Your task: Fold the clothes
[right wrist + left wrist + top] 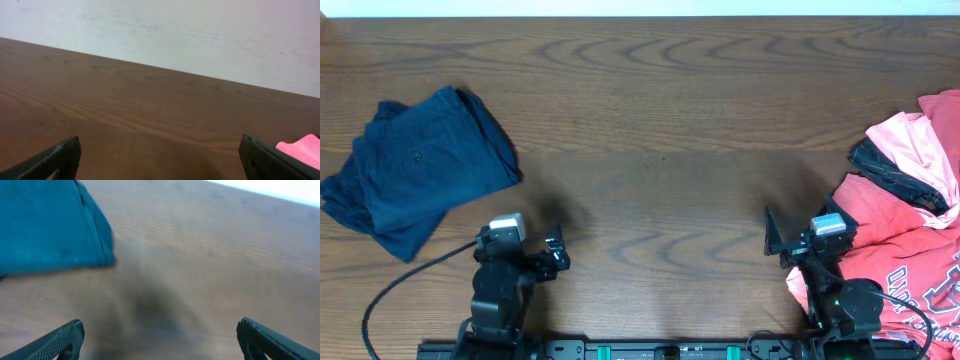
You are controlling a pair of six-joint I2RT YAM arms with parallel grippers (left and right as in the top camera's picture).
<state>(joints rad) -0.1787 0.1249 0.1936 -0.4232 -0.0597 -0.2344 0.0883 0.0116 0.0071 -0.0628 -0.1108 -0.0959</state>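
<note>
A folded navy blue garment (415, 165) lies at the left of the wooden table; its corner shows in the left wrist view (45, 227). A heap of red and pink clothes (910, 230) with a dark piece in it lies at the right edge; a pink bit shows in the right wrist view (302, 149). My left gripper (556, 250) is open and empty, near the front edge, to the right of the navy garment. My right gripper (772, 236) is open and empty, just left of the red heap. Both grippers' fingers show wide apart in the wrist views, left (160, 340) and right (160, 160).
The wooden table (660, 120) spans the view, with bare wood between the two clothes piles. A black cable (390, 290) runs from the left arm toward the front edge. A pale wall (175, 35) stands behind the table's far edge.
</note>
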